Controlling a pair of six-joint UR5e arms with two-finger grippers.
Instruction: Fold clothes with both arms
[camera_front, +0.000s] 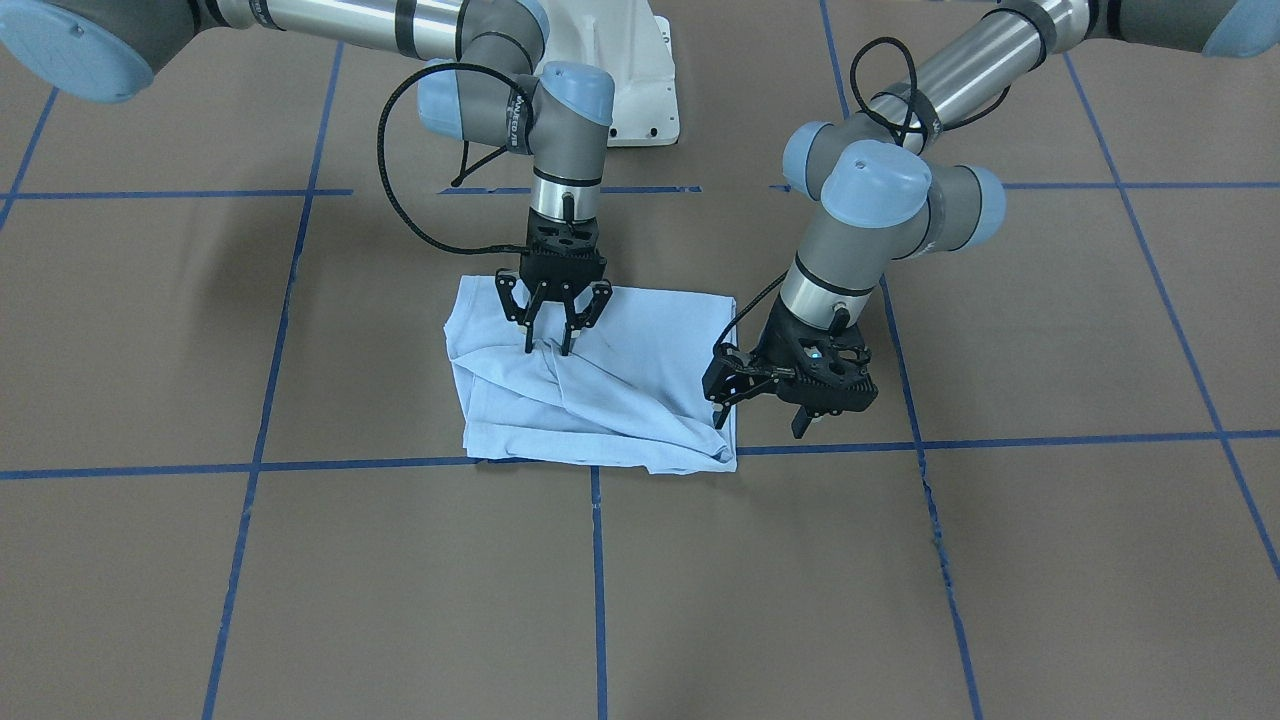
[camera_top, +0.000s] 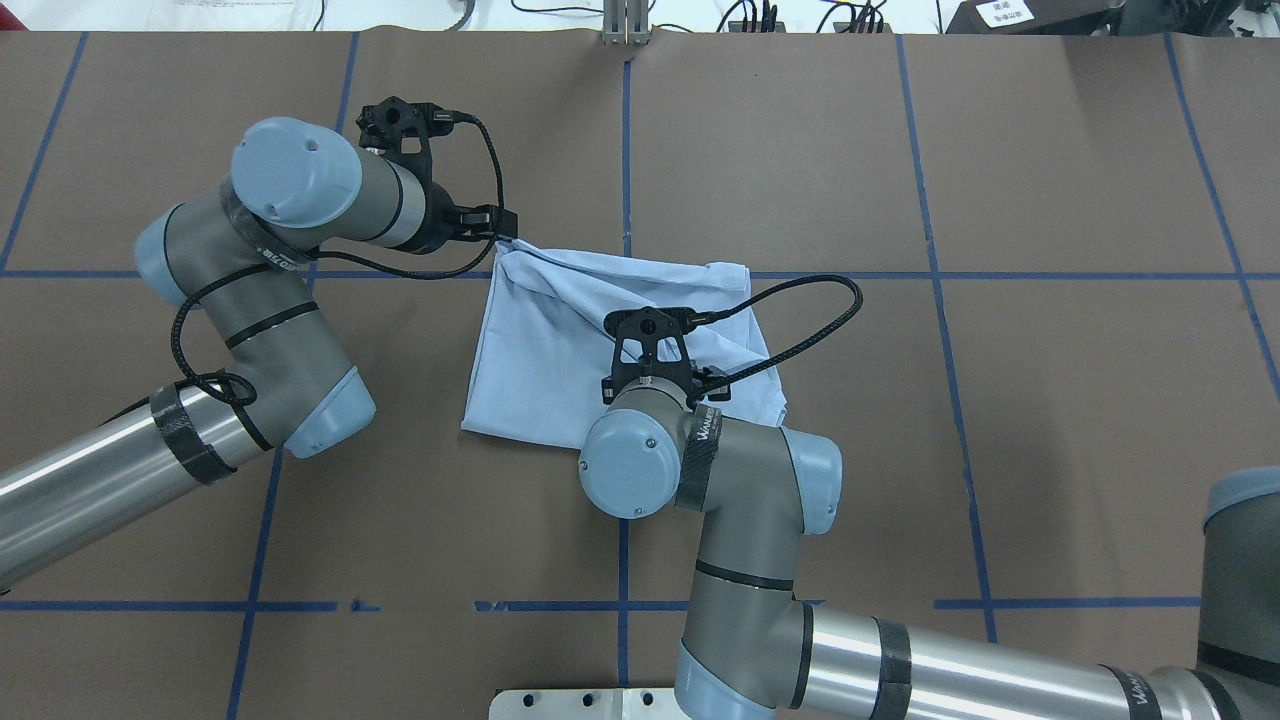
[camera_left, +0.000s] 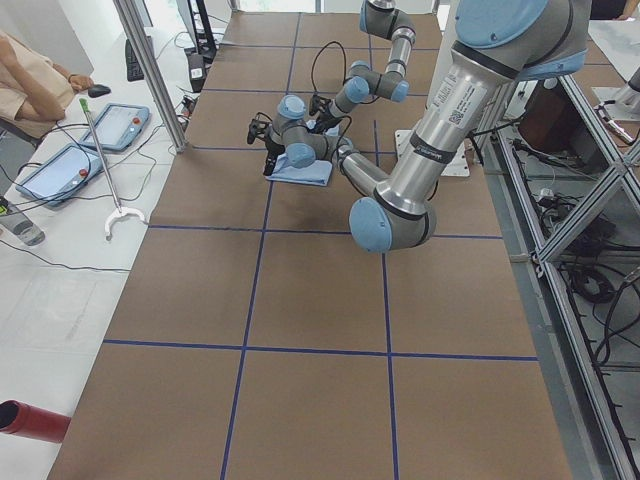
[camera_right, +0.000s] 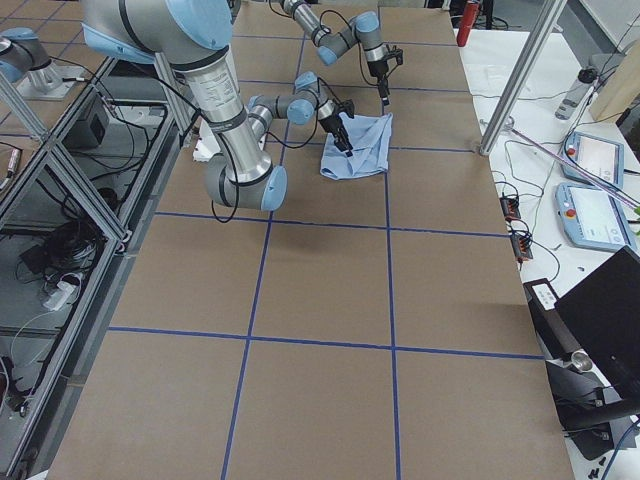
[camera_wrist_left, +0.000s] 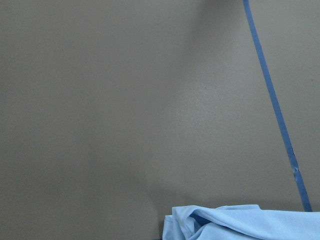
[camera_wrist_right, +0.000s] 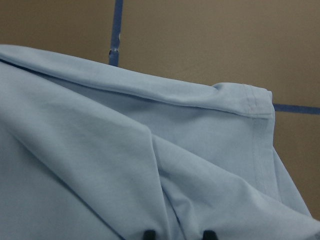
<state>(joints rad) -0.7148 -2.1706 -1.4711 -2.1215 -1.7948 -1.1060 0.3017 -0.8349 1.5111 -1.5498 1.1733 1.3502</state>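
The shirt lies in the middle of the table. It is partly folded and bumpy. I think the step now is to grab it with the right gripper alone and spread it flat.

To do this well, the right gripper should go down till its tips press the cloth. Then it should close on only the layers it wants. It should lift the cloth a little, so the shirt does not drag or bunch up. A gentle pull would help flatten the bumps.

The right gripper points down at a slant on the shirt, near the robot's side of it. Its fingers are a little apart. The tips touch the cloth, with a ridge of cloth between them. They do not pinch it yet.

The left gripper leans in low at the shirt's far corner. Its fingers look spread wide. One is right beside the corner, but I cannot tell if it touches. It seems to hold nothing.
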